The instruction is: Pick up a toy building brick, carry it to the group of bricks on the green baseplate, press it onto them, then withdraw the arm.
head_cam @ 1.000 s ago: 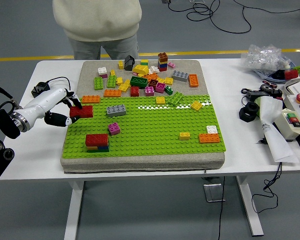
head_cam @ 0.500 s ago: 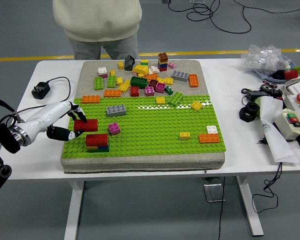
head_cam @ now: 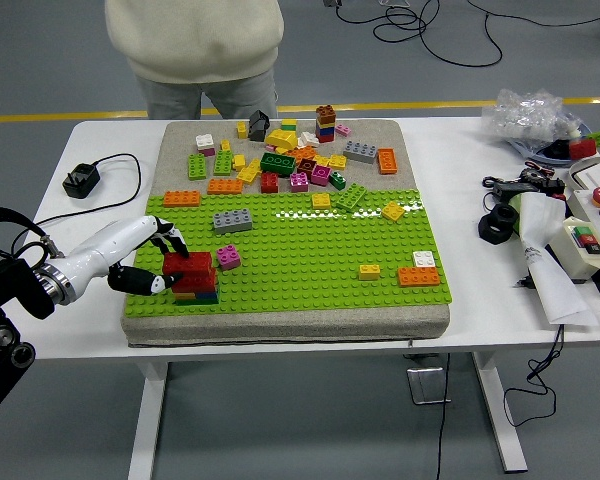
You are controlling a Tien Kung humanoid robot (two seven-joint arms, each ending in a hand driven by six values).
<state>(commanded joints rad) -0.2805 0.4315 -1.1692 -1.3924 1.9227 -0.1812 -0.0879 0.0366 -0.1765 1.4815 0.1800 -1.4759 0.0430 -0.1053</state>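
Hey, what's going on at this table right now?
A robot is building with toy bricks. Its left hand grips a red brick and has it on top of the small stack of bricks at the near left corner of the green baseplate. The hand has not let go yet. The right arm is out of view. Loose bricks lie scattered across the far part of the mat, and a person stands at the far side, not touching anything.

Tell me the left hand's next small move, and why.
Probably press straight down. The left hand holds the red brick right on top of the brick stack at the green baseplate's near left corner, fingers still closed around it, so seating it seems to come before letting go.
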